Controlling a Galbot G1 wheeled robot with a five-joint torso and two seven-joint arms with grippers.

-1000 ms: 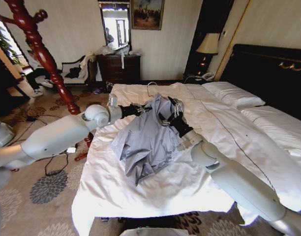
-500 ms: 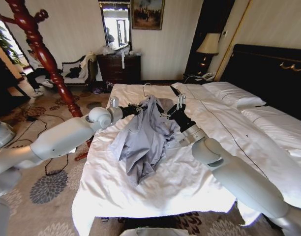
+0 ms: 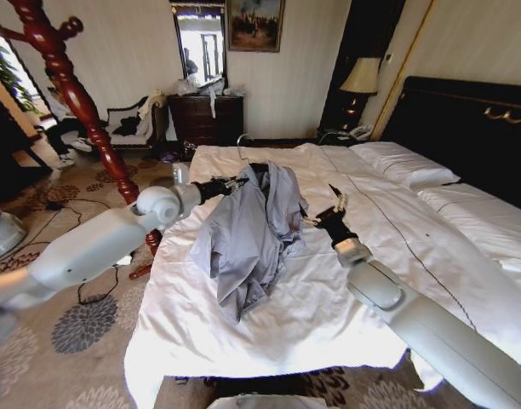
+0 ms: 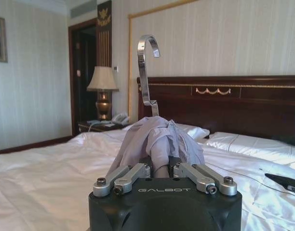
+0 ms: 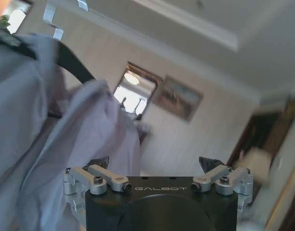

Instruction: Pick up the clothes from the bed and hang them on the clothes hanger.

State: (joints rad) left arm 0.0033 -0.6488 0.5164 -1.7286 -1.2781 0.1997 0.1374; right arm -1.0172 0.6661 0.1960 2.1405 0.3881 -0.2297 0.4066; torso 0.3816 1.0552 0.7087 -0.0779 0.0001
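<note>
The clothes, a light blue-grey shirt (image 3: 248, 226), hang over the clothes hanger and trail down onto the white bed (image 3: 269, 332). My left gripper (image 3: 246, 179) is shut on the hanger's neck, through the cloth. In the left wrist view the silver hook (image 4: 146, 72) rises above the bunched shirt (image 4: 157, 139). My right gripper (image 3: 333, 203) is open just right of the shirt, not touching it. In its wrist view the open gripper (image 5: 154, 166) holds nothing, and the shirt (image 5: 41, 125) and a black hanger arm (image 5: 75, 65) lie to one side.
A red wooden coat stand (image 3: 69, 85) rises off the bed's left side over patterned carpet with cables. A dark dresser (image 3: 205, 118) and a lamp (image 3: 360, 81) stand at the far wall. White pillows (image 3: 405, 162) lean on the black headboard (image 3: 473, 128).
The right gripper has drawn back to the right. The shirt now hangs from the hanger in the left gripper, which has shifted slightly left.
</note>
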